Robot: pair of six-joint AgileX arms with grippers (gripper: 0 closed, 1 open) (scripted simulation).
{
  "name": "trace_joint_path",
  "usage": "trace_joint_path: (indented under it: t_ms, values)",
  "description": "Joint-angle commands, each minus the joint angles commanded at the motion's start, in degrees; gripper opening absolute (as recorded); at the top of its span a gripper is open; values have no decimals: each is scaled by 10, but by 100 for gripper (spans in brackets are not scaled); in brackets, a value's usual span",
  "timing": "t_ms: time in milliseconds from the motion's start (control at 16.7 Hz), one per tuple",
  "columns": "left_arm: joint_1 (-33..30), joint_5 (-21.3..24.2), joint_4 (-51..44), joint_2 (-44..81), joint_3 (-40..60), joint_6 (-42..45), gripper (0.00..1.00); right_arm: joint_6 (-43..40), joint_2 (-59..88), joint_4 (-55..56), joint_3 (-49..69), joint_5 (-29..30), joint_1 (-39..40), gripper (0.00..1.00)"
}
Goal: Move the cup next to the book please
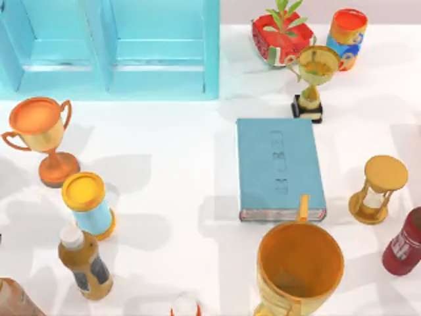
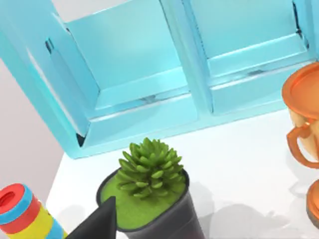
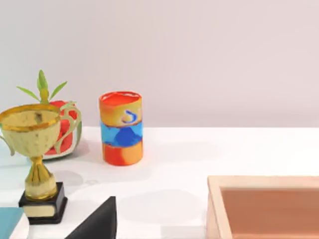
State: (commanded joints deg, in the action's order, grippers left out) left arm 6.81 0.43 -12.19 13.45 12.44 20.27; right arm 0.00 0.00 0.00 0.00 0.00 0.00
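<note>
The teal-blue book (image 1: 279, 164) lies flat in the middle of the table, its pale page edges toward the front; one of its corners (image 3: 7, 221) shows in the right wrist view. The cup is in view: a big orange handled mug (image 1: 299, 266) stands just in front of the book. A dark part of my left gripper (image 2: 97, 224) sits beside a succulent in a black pot (image 2: 149, 194). A dark part of my right gripper (image 3: 99, 221) shows near a gold trophy (image 3: 37, 144).
A teal cabinet (image 1: 112, 46) fills the back left. Behind the book are the gold trophy (image 1: 316, 72), a red-potted plant (image 1: 283, 33) and a colourful can (image 1: 347, 36). To the right stand an hourglass (image 1: 378, 191) and a dark red labelled container (image 1: 404, 243); to the left, an orange trophy (image 1: 39, 131), a canister (image 1: 89, 204) and a bottle (image 1: 82, 260).
</note>
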Motion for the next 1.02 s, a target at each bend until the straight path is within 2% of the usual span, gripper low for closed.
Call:
trace_joint_path:
  t_ms: [240,660,1020]
  values:
    - [66,3,-121,128,112,209,100,0,0,0,0,0,0,100]
    - [192,4,-366,375,302,638,100,0,0,0,0,0,0,100]
    - [281,-1,-539,541,421,954,100,0,0,0,0,0,0,100]
